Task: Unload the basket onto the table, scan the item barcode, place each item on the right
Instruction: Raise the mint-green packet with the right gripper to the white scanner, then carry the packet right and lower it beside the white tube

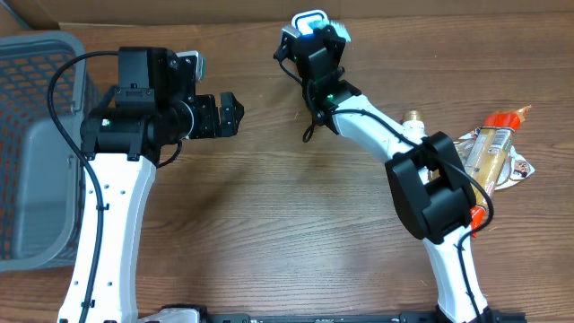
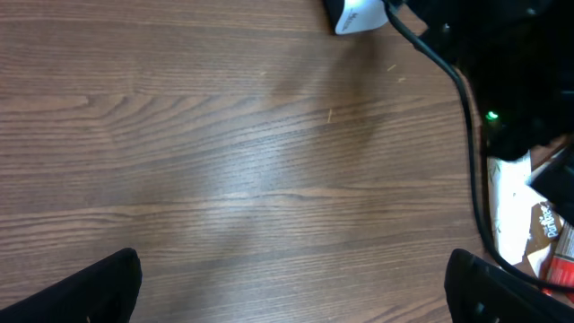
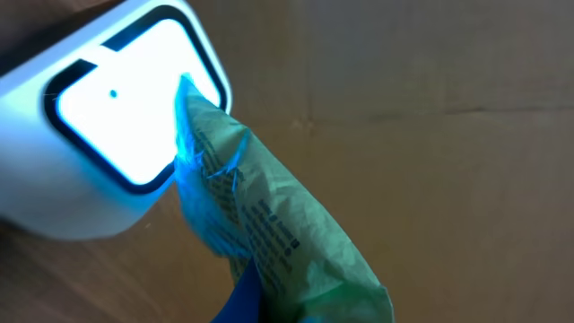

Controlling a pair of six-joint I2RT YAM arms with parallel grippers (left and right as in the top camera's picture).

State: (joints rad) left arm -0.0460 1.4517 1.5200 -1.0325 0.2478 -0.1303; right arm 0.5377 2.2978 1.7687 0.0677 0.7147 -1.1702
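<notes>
A crumpled green packet (image 3: pixel 278 233), the item, is held up in my right gripper (image 1: pixel 321 38), which is shut on it. Its upper end lies against the glowing window of the white scanner (image 3: pixel 117 117), and blue light falls on that end. Dark print runs along the packet, but I cannot make out a barcode. From overhead the scanner (image 1: pixel 310 20) stands at the table's far edge with the packet (image 1: pixel 335 32) beside it. My left gripper (image 1: pixel 229 112) hangs open above bare wood (image 2: pixel 269 161), left of the scanner. Its black fingertips (image 2: pixel 90 292) are wide apart and hold nothing.
A grey basket (image 1: pixel 36 144) stands at the left edge. A heap of snack packets and a bottle (image 1: pixel 493 148) lies at the right. Brown cardboard (image 3: pixel 430 81) stands behind the scanner. The right arm's black cable (image 2: pixel 448 72) crosses the left wrist view.
</notes>
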